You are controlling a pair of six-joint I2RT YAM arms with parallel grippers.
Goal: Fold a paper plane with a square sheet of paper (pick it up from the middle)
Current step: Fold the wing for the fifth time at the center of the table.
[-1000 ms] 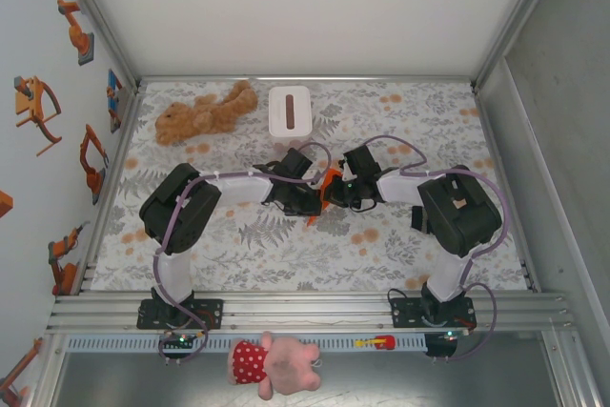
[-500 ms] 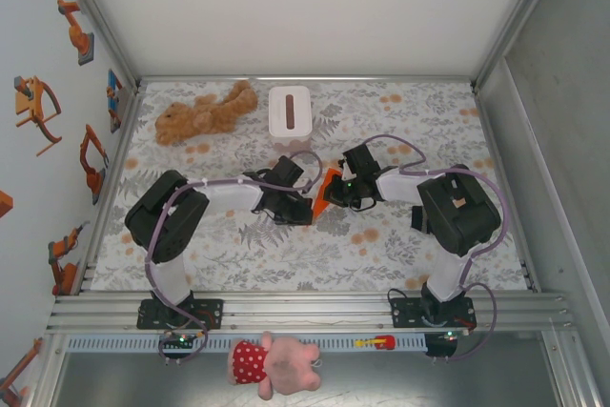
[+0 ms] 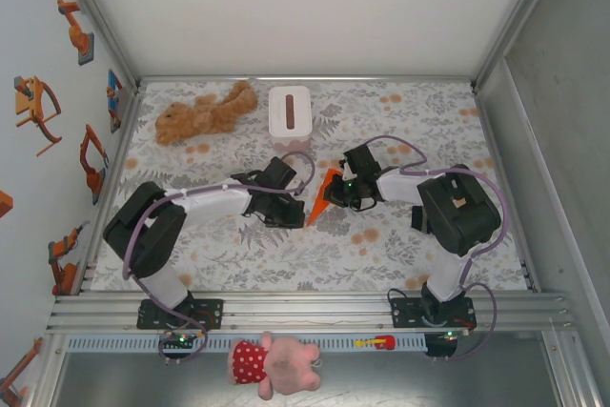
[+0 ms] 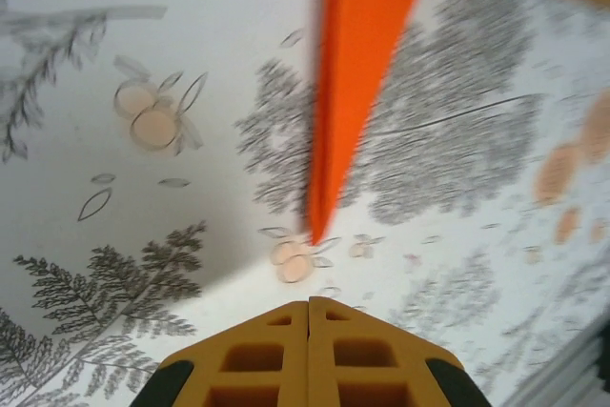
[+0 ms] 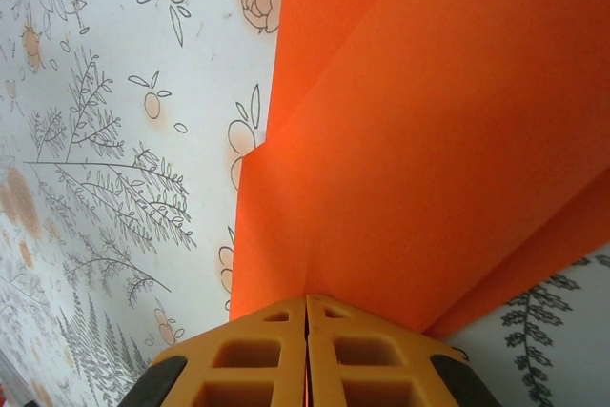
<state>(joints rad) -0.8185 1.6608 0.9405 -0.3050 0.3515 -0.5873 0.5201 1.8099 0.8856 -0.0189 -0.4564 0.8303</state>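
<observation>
The orange paper plane (image 3: 320,195) slants over the middle of the bench (image 3: 429,235), nose toward the arms' bases. The right hand (image 5: 306,304) is clamped on its broad end. The left hand (image 4: 308,308), closed and empty, faces the nose.

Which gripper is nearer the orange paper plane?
Right. The right gripper is shut on the paper plane at its wider end, in contact. The left gripper is shut and empty, just off the plane's pointed tip, not touching.
</observation>
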